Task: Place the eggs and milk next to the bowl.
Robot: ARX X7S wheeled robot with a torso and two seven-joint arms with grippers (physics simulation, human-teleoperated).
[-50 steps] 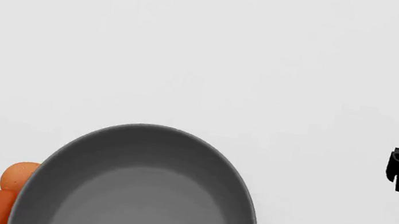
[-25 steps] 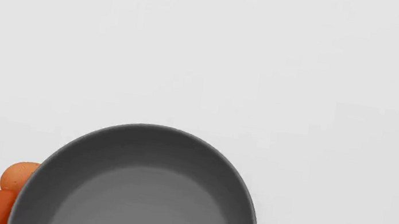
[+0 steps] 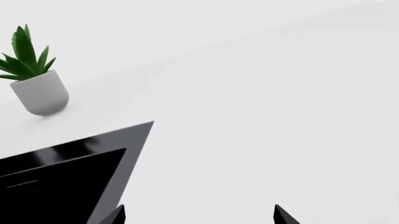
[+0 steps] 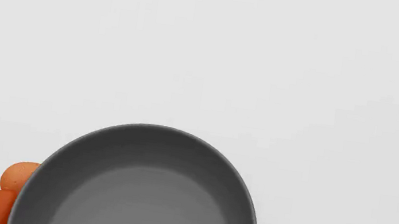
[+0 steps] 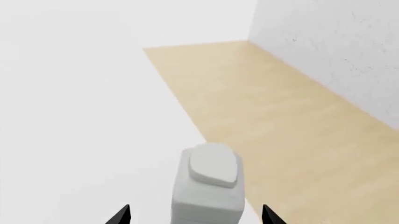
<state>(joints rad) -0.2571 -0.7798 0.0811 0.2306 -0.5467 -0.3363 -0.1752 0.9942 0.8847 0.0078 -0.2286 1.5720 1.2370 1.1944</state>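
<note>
Bowl sits nearest the robot on the white bench, two eggs touching its left rim. Right hand with fingertips spread wide, milk upright between them — contact not visible. Milk stands by the bench's edge over the wooden floor. Left hand apart, holding nothing; farther off, a potted plant.

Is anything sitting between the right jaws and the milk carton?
Nothing visible does. In the right wrist view the milk carton stands upright between the two open fingertips of the right gripper, with the white table's edge and the wooden floor behind it.
</note>
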